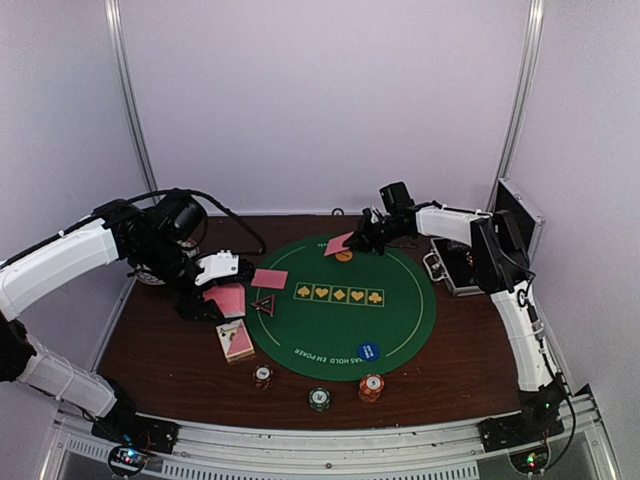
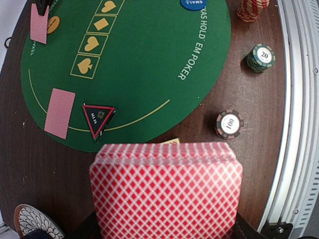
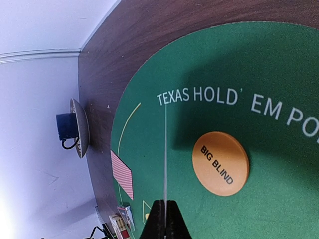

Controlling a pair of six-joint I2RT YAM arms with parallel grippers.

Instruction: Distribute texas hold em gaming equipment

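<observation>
Over on the left of the overhead view, the left fingers (image 1: pixel 208 303) are clamped on a deck of pink-backed cards (image 2: pixel 167 191), held above the table (image 1: pixel 160 350) just off the left rim of the green felt mat (image 1: pixel 400 310). At the upper middle, the right fingers (image 3: pixel 160 225) are pressed tight on a single card (image 1: pixel 338 243), which shows only as a thin edge from the wrist and hangs over the orange Big Blind button (image 3: pixel 221 163). A face-down card (image 1: pixel 269 279) lies on the mat's left side, next to a black triangular marker (image 1: pixel 263 304). Three chip stacks (image 1: pixel 319 398) sit on the bare wood along the bottom, just off the mat's rim. A blue button (image 1: pixel 368 351) rests on the mat at lower right
</observation>
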